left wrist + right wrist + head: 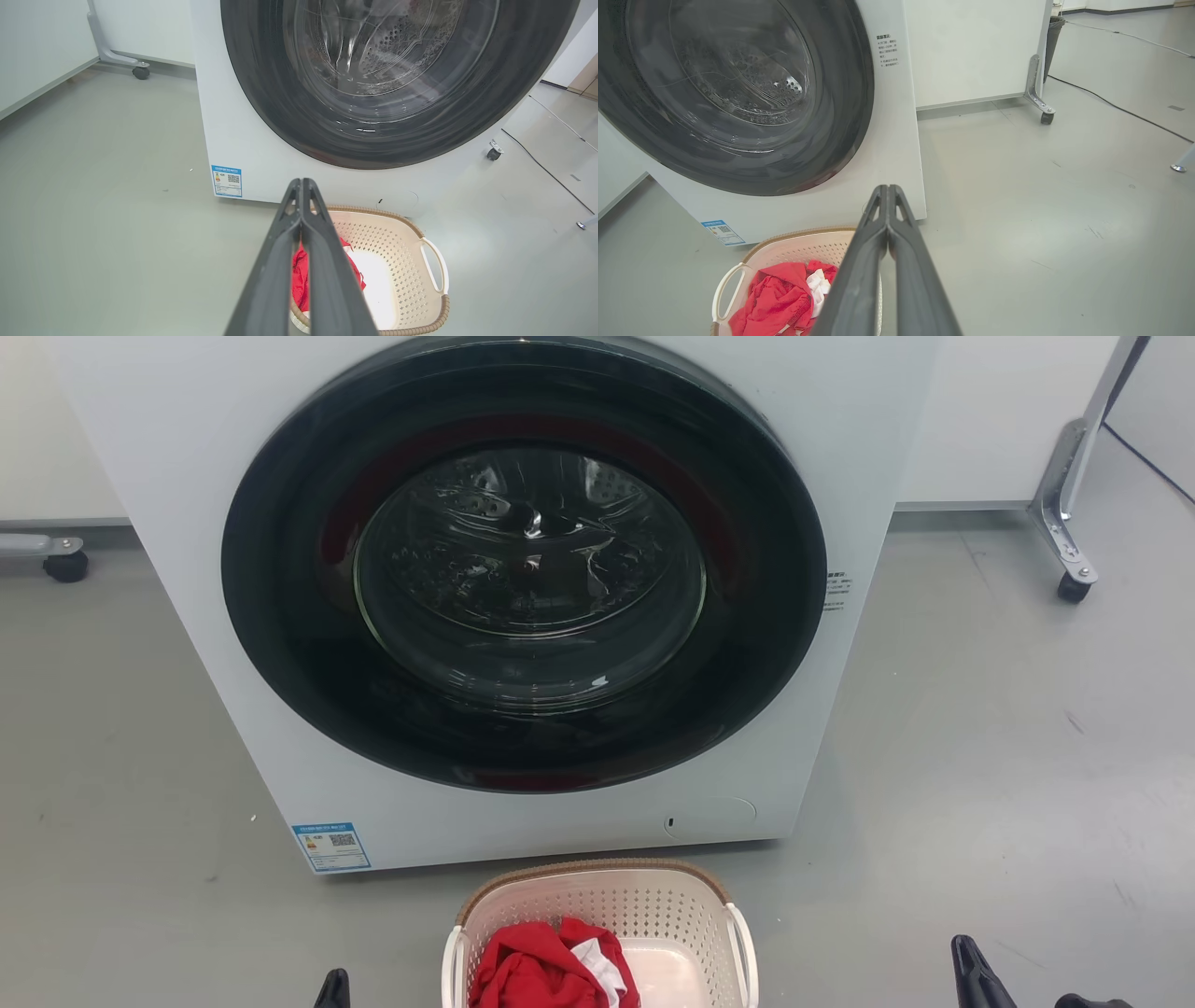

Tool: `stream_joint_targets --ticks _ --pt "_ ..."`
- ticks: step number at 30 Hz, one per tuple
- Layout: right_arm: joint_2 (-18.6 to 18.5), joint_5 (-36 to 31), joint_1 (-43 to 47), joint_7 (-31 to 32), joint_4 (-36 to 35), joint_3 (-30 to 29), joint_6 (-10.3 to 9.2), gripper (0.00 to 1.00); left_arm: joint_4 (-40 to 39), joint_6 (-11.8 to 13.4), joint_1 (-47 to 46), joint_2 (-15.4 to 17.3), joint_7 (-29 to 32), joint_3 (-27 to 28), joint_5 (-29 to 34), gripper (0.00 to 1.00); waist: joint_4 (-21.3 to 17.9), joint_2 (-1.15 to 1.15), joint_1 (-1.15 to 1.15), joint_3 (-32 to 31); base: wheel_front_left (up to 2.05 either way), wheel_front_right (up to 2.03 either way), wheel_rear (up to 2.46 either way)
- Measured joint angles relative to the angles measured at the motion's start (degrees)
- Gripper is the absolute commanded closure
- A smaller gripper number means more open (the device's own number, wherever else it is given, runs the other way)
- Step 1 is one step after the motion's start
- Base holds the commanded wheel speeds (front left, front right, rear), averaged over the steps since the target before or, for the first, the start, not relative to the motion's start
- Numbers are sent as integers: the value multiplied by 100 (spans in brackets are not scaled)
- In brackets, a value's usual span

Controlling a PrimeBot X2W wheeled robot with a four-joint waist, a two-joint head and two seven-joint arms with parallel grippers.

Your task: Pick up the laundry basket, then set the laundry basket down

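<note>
Basket, before the washer, appears light and rigid, best lifted by its side handles; left hand and right hand both closed, empty.

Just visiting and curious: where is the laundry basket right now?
In the head view the laundry basket sits on the grey floor at the bottom centre, just in front of the washing machine, with red clothing in its left half.
</note>
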Motion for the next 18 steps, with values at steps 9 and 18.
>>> stream_joint_targets --ticks 9,18 --pt "97 753 -57 203 65 -231 143 100 77 -143 -85 -25 135 133 -765 100 19 0 1 -2 0 0 0" --pt "189 1455 -125 393 119 -467 257 100 164 -250 -179 -58 271 265 -1481 100 37 0 1 -3 0 0 0"
